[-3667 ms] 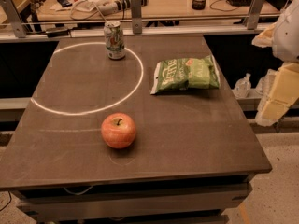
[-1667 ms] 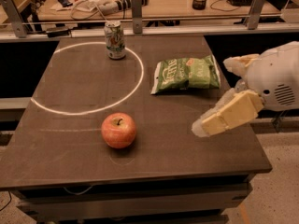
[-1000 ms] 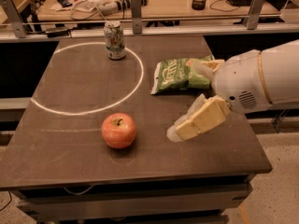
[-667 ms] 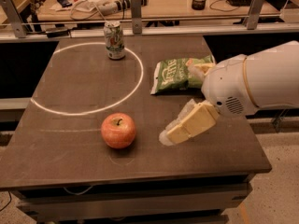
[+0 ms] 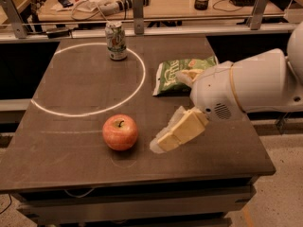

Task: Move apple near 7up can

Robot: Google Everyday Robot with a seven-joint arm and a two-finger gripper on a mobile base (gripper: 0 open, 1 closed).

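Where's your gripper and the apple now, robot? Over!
Gripper beside apple, not touching. Apple at front of table, 7up can far at the back. Chip bag off to the side, not in the way.

Dark table (image 5: 71, 164) w/ white ring (image 5: 143, 74); cluttered wood desk (image 5: 180, 1) behind.

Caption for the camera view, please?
Gripper hangs beside the apple, not touching; 7up can stands upright across the dark table, green chip bag partly behind the arm.

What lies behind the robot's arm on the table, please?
A green chip bag; the arm covers its near right corner. The gripper is just right of the apple, not touching it.
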